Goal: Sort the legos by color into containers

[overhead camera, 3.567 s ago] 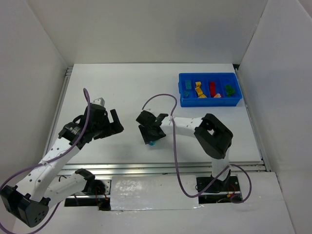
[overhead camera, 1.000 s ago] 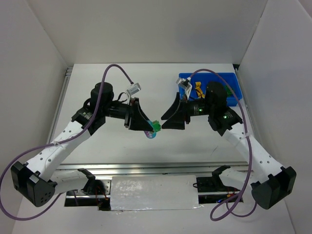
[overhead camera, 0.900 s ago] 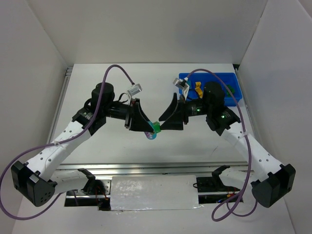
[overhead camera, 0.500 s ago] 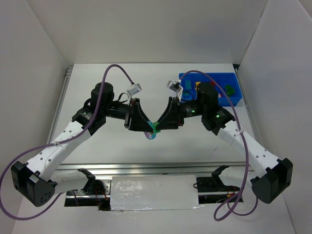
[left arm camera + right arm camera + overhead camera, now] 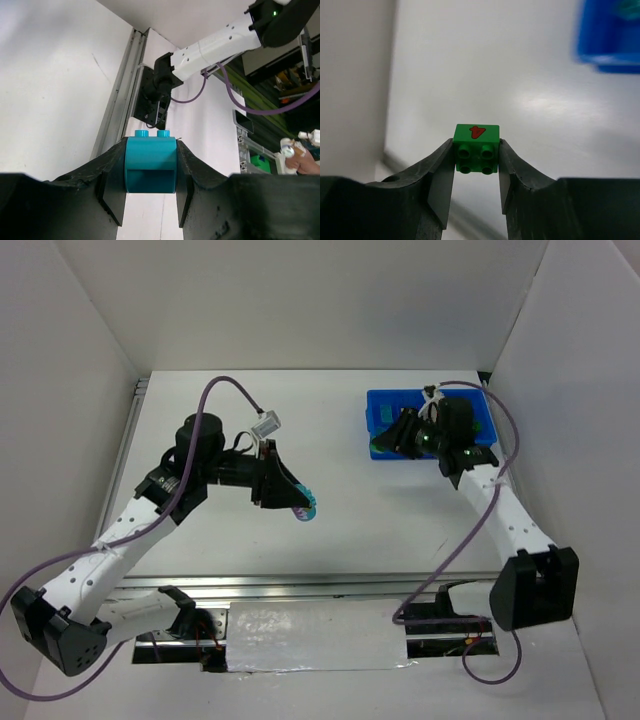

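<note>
Left wrist view shows you the left gripper [image 5: 150, 172] closed narrowly on a cyan brick [image 5: 150, 165], held above the middle of the table [image 5: 350, 530]. Right wrist view shows your right gripper [image 5: 476, 167] pinching a green brick [image 5: 476, 149] with a red mark, up at the left end of the blue tray [image 5: 373, 410].

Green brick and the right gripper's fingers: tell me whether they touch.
Touching. Right wrist view shows the green brick pinched between both fingers of the right gripper, no gap.
</note>
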You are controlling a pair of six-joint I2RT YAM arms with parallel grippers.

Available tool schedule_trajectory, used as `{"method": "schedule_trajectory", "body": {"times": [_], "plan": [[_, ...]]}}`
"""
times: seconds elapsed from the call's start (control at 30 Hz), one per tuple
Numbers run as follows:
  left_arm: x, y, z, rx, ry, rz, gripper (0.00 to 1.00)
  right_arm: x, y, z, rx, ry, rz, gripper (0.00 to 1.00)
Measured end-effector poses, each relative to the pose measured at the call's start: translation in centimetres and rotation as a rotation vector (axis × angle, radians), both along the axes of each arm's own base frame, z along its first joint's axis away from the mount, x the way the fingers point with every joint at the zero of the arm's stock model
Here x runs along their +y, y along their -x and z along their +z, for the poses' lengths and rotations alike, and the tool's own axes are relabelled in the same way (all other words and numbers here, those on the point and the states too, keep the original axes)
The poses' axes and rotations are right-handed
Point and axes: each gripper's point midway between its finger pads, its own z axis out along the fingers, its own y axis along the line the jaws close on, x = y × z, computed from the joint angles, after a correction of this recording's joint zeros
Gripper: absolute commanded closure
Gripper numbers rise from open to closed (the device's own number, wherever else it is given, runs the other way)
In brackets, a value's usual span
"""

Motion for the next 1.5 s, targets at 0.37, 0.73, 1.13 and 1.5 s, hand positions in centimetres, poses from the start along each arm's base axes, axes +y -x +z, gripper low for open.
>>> {"method": "schedule_trajectory", "body": {"times": [0.37,0.73,1.13,1.5], "plan": [[2.4,0.1,-2.2,-0.018,-0.115,0.138,1.0,-23.8,-17.4,-3.5,0.278,0.526,-0.983,1.0],[3.9,1.0,-3.4,0.016,-0.185,0.192,1.0,-34.1,-16.8,-8.4,0.482,0.667,-1.093,0.97],[4.5,1.8,-2.8,0.019,-0.171,0.219,1.0,-31.7,-18.1,-9.1,0.48,0.542,-0.959,0.86],[4.9,2.2,-3.3,0.038,-0.174,0.242,1.0,-31.2,-18.4,-11.3,0.52,0.529,-0.928,0.04]]}}
